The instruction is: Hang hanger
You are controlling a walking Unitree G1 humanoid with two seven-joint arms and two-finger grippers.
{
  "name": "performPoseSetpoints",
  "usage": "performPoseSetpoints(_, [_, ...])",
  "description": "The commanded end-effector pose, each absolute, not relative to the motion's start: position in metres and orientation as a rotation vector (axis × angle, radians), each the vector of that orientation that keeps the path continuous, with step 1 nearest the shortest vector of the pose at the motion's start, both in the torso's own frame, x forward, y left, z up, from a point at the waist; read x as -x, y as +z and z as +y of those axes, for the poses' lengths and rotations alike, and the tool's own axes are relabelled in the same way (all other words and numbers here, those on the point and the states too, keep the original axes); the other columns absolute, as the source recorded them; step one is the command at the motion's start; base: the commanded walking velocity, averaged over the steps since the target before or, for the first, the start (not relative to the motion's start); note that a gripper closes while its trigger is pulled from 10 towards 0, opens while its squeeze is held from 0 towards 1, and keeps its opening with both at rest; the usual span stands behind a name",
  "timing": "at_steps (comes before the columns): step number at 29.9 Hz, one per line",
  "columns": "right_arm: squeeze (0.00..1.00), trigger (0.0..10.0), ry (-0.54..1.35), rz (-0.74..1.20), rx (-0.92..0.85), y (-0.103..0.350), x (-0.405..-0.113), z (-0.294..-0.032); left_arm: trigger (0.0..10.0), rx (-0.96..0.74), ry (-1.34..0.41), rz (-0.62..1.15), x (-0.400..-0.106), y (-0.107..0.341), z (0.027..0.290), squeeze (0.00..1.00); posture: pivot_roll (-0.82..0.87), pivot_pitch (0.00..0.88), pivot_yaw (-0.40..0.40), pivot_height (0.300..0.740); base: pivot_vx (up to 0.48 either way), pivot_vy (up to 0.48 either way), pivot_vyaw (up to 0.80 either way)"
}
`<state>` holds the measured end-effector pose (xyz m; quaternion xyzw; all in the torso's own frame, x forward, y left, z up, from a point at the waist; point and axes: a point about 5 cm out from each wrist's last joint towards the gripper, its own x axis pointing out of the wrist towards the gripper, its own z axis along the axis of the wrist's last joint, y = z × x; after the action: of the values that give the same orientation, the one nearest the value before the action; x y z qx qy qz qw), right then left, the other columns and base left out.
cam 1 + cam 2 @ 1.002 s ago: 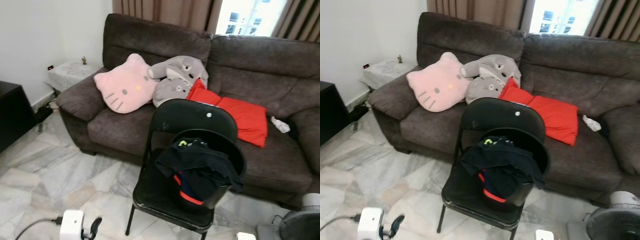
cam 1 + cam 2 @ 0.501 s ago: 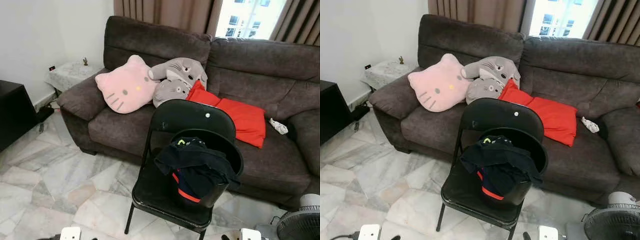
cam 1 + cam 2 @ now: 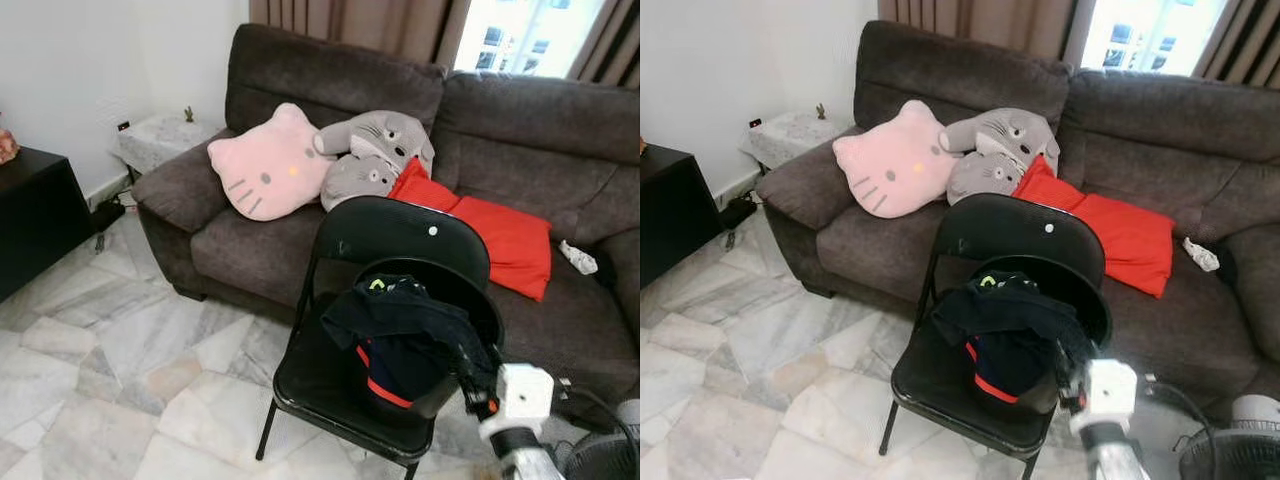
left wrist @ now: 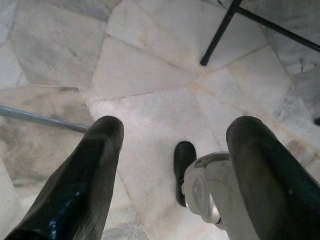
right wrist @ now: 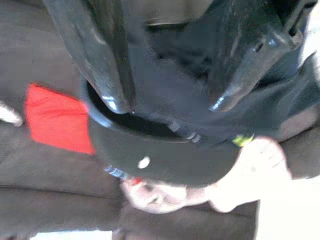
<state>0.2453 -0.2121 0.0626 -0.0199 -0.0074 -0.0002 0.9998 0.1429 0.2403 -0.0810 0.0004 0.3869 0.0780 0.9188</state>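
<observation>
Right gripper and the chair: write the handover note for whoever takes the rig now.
Right gripper: open, raised at the right side of the black bucket, fingers over the dark clothes, holding nothing.
Left gripper: open, pointing down at the marble floor, idle.
Bucket of clothes sits on the black folding chair in front of the brown sofa.
Done: nothing gripped or hung.
Left: I cannot make out a hanger among the clothes; find it, grip it, hang it.

Silver right arm (image 3: 520, 455) — white wrist block (image 3: 524, 390), glossy black fingers (image 5: 100, 60).
</observation>
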Motion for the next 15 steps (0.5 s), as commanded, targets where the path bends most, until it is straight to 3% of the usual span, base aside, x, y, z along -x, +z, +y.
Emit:
performPoseSetpoints(1, [0.00,10.0,-0.043,-0.043,0.054,0.075,-0.246,-0.216,10.0,-0.005,0.148,0.811,-0.141,-0.083,0.238,0.00,-0.02,0.000,-0.060,0.740,0.000,0.000,0.00])
performPoseSetpoints(4, [0.00,10.0,-0.259,-0.006,-0.007,0.069,-0.242,-0.239,10.0,-0.014,0.127,0.824,-0.141,-0.084,0.235,0.00,-0.03,0.000,-0.052,0.740,0.000,0.000,0.00])
performPoseSetpoints(9, [0.00,10.0,-0.264,0.096,-0.107,0.058,-0.247,-0.240,10.0,-0.011,0.127,0.816,-0.146,-0.083,0.235,0.00,-0.02,0.000,-0.051,0.740,0.000,0.000,0.00])
performPoseSetpoints(15, [0.00,10.0,-0.242,0.204,-0.065,0.045,-0.258,-0.238,10.0,-0.011,0.133,0.814,-0.146,-0.082,0.236,0.00,-0.01,0.000,-0.050,0.740,0.000,0.000,0.00])
